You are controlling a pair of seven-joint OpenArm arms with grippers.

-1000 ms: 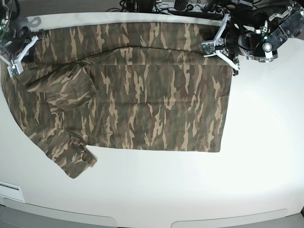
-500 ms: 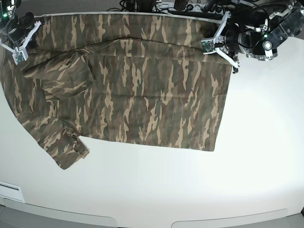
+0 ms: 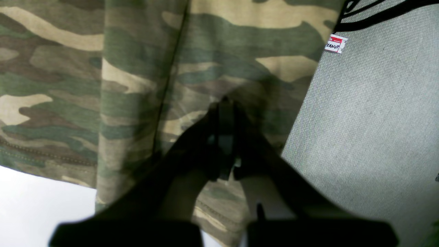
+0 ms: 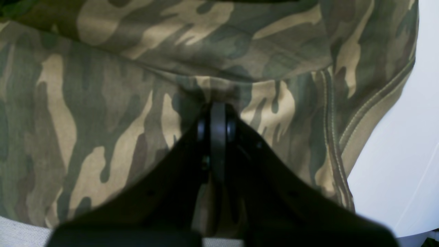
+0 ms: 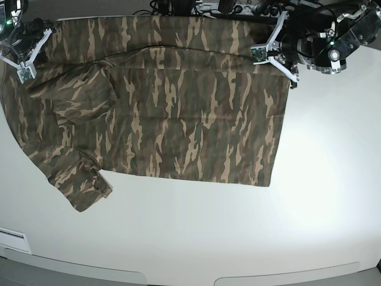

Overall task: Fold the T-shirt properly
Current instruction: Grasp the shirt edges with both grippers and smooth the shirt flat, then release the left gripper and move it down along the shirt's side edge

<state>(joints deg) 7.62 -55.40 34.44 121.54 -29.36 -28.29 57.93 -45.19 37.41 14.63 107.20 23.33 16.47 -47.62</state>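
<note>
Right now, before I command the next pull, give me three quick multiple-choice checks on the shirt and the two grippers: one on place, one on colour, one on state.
1. Where do the two grippers hold the T-shirt?
A. Along its far edge, at the two corners
B. Along its near edge
C. At the middle of the cloth

2. What print does the T-shirt carry?
A. Blue and white stripes
B. Olive, brown and tan camouflage
C. Plain black

3. How do the jaws of the left gripper and right gripper stand?
A. Both wide open above the cloth
B. One open, one shut
C. Both shut on the cloth

Answers: 1 A, the base view shows both arms at the far corners of the table. 2 B, camouflage streaks show in every view. 3 C, each wrist view shows the fingers pressed together with cloth bunched at the tips.
</note>
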